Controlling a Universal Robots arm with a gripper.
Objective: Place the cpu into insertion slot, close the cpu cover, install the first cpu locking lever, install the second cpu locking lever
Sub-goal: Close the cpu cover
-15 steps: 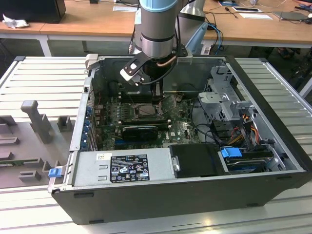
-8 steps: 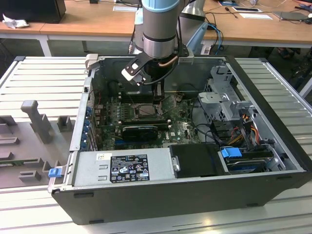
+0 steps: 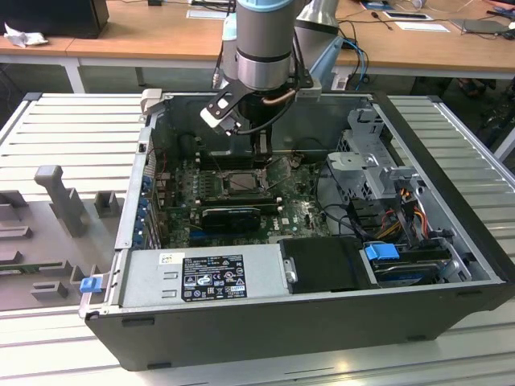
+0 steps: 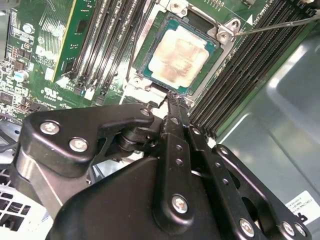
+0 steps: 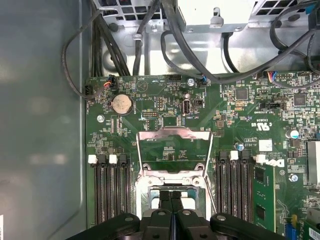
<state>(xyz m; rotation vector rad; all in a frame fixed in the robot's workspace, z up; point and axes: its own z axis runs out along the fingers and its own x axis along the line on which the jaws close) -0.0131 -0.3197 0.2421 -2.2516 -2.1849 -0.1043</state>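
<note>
Grey slatted metal tabletop (image 3: 64, 121) is bearing an open computer case (image 3: 322, 330), with wooden desks (image 3: 145, 36) standing behind it. Inside the case, the arm is reaching down over the insertion slot (image 4: 220, 36) on the green motherboard (image 5: 240, 125). The cpu (image 4: 180, 54) is lying in that slot, pale face up. The gripper (image 4: 172, 99) is hanging just beside the slot's rim, its fingers pressed together and gripping nothing. The cpu cover (image 5: 175, 134) is standing swung open off the slot.
</note>
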